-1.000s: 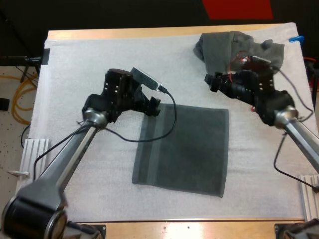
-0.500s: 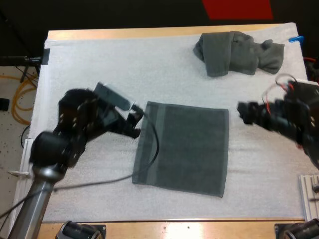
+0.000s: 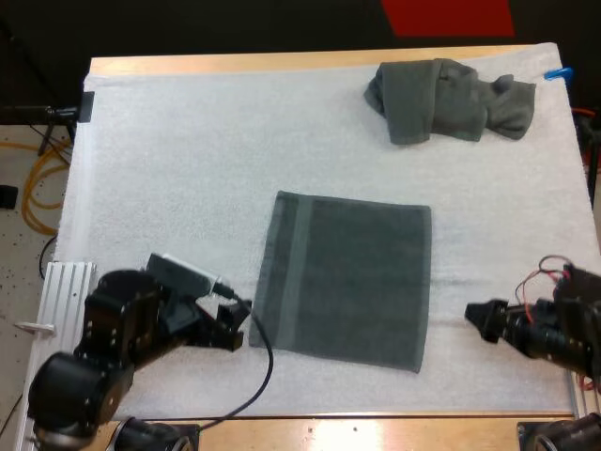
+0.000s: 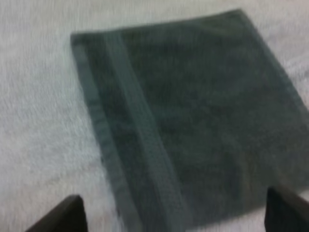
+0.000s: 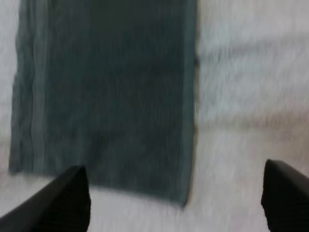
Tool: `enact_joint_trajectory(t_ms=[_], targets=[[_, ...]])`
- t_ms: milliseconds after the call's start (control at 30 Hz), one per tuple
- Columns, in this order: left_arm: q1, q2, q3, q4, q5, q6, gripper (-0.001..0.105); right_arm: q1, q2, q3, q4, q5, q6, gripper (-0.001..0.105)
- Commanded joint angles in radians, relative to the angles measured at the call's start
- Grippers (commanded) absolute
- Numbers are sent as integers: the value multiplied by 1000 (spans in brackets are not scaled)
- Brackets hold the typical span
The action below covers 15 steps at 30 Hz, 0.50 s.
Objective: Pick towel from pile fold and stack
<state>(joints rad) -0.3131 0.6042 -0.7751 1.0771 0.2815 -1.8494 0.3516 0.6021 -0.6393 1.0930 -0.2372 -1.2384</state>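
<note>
Flat towel point(image 3: 343, 282) is what we must fold, and it lies spread out on the white mat point(image 3: 169, 169). Our left claw point(image 3: 235, 322) is held high, just beside the flat towel's near left corner. Its fingers point(image 4: 60, 215) stand wide apart and hold nothing. Our right claw point(image 3: 477, 319) is near the flat towel's near right corner, a bit off the edge. Its fingers point(image 5: 58, 198) are wide apart and empty too. Past the flat towel's far right corner, well apart from it, the crumpled towel point(image 3: 451, 99) rests at the mat's far side.

We think the next grab could go wrong. If one claw bites too little cloth, that corner may slip out and the fold will be crooked. If a claw dips too deep, it may pinch the mat along with the flat towel. If our claws lift unevenly, the flat towel may twist.
</note>
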Motion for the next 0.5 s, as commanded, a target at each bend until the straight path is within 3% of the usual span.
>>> enact_joint_trajectory(t_ms=[0,200,467], targets=[[-1,-15,11,9,8,-17,72,1,-8,26,4,-45,20,71],[-1,-39,36,12,8,-39,72,3,-7,167,-39,-130,70,71],[-1,-39,36,-15,8,-39,72,3,53,310,-241,-270,167,71]])
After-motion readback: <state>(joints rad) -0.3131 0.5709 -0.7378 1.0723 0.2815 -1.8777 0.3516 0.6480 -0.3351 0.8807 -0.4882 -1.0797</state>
